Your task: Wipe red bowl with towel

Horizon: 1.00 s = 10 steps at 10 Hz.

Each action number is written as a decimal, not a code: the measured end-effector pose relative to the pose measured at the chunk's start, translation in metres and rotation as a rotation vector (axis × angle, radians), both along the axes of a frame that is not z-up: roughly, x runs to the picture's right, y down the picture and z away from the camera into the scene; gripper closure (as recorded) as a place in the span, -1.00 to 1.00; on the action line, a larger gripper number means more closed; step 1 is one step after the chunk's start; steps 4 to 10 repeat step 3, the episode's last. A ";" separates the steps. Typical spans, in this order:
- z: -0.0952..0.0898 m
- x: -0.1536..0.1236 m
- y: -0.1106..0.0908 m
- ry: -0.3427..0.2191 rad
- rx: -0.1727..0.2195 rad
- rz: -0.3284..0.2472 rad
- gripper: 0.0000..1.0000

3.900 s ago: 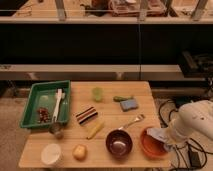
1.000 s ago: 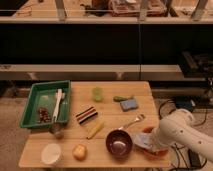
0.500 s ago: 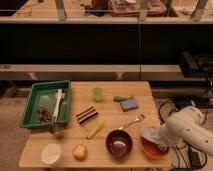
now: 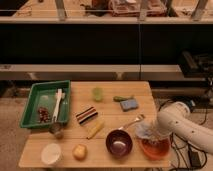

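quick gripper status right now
gripper: low over the red bowl at the table's right front corner, pressed into the towel; shut.

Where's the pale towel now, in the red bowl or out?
In. The crumpled pale towel sits on the red bowl's rim under the gripper.

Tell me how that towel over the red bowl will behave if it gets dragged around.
The towel lies crumpled at the red bowl's rim, so it is probably floppy and light, apt to bunch up. The gripper sits right at it. The bowl may slide on the table when rubbed.
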State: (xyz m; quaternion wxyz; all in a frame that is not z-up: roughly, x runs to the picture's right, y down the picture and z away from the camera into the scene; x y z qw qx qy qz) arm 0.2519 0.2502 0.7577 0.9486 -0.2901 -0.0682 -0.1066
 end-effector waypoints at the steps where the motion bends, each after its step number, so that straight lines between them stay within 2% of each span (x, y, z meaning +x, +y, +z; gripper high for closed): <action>1: -0.008 -0.011 0.004 -0.025 -0.014 -0.022 1.00; 3: -0.023 -0.011 0.014 -0.017 -0.040 -0.035 1.00; 10: -0.023 -0.011 0.014 -0.017 -0.040 -0.035 1.00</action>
